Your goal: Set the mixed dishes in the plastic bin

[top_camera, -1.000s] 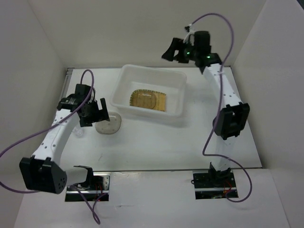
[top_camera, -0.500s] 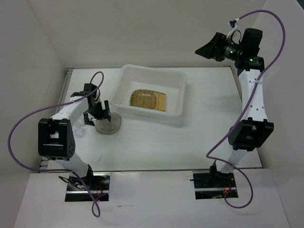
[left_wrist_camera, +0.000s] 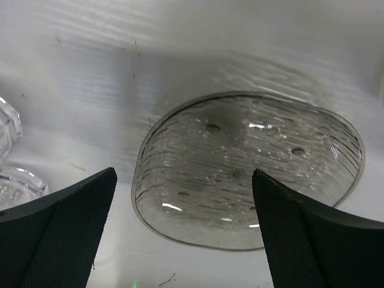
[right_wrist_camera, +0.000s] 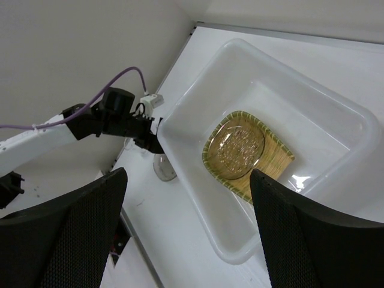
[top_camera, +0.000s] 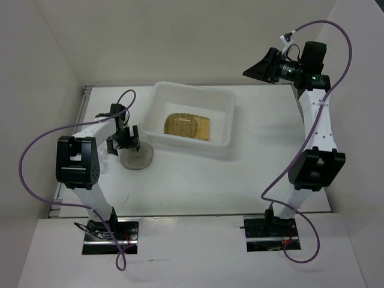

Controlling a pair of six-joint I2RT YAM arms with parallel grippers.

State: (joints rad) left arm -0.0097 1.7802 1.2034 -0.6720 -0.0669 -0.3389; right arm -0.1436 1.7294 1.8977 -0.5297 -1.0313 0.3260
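Left gripper (top_camera: 126, 143) hung low over the grey-brown saucer (left_wrist_camera: 249, 168), which lay flat on the table (top_camera: 198, 180) just left of the plastic bin (top_camera: 191, 87). Its fingers were spread fully wide, straddling the saucer's left edge and holding nothing. Right gripper (top_camera: 261, 66) was also well open and empty, raised high past the bin's far right corner. Yellow fan-shaped plate (top_camera: 187, 127) already sat in the bin with a second saucer (right_wrist_camera: 240, 144) on top. Clear glass cup (left_wrist_camera: 12, 180) stood further left of the bin than the table saucer, close to the left finger.

Risks, as judged: the saucer looked shallow and slick with a low rim, so closing fingers might ride over the edge or just shove it against the bin's left wall. Coming down too hard could jam the fingertips on the table. The outer finger could tip the cup, which stood so near. If lifted by a thin edge pinch, the saucer might swivel and drop onto the dishes in the bin.

Versus a second back: the left arm had folded its elbow back and the gripper had shifted closer over the saucer. The right arm had swung off from above the bin's far edge, out to the right. Both finger gaps were unchanged, and the plate and stacked saucer had not moved
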